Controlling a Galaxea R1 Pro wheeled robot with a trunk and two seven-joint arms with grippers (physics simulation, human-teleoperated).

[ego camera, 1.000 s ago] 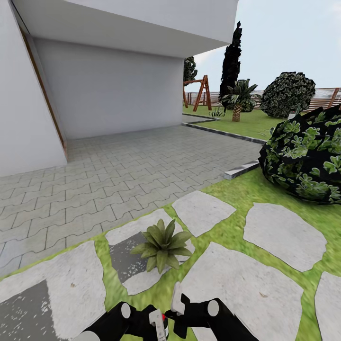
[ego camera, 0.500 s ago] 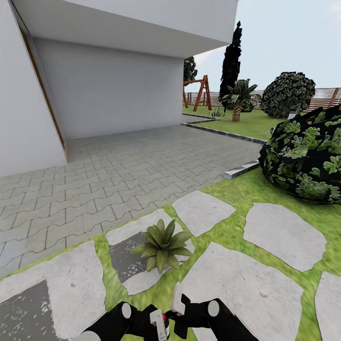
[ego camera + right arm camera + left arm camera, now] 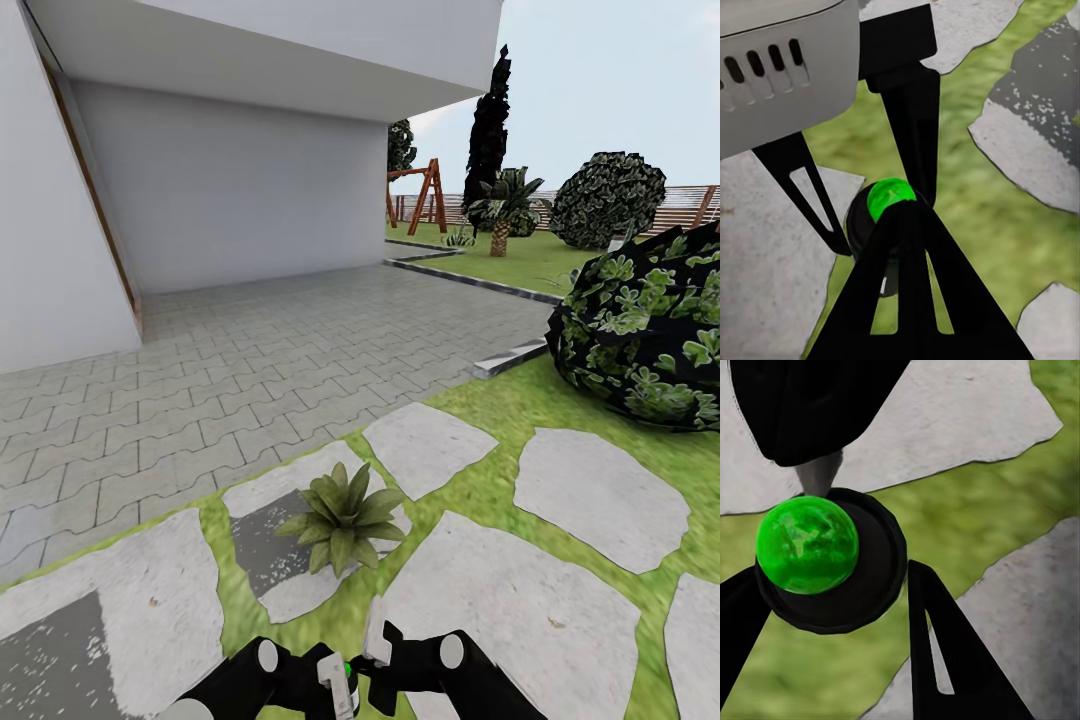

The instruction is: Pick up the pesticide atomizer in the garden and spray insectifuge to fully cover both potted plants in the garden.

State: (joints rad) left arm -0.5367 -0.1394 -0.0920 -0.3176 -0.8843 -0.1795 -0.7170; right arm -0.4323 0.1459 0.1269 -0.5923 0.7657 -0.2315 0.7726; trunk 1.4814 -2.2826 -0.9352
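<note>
One potted plant (image 3: 343,515) sits on a stepping stone (image 3: 280,545) just ahead; both end effectors, left (image 3: 335,685) and right (image 3: 375,640), pinch the green-tipped pesticide atomizer (image 3: 808,544), so aim at the leaves, sweep slowly.

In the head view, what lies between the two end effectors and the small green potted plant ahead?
Only a bare strip of green grass separates the end effectors, left and right, from the potted plant, as the head view shows.

One potted plant (image 3: 343,516). Two grippers: left (image 3: 335,690), right (image 3: 375,640). One green ball (image 3: 807,544). Two round shrubs (image 3: 640,330). One swing frame (image 3: 425,195).
</note>
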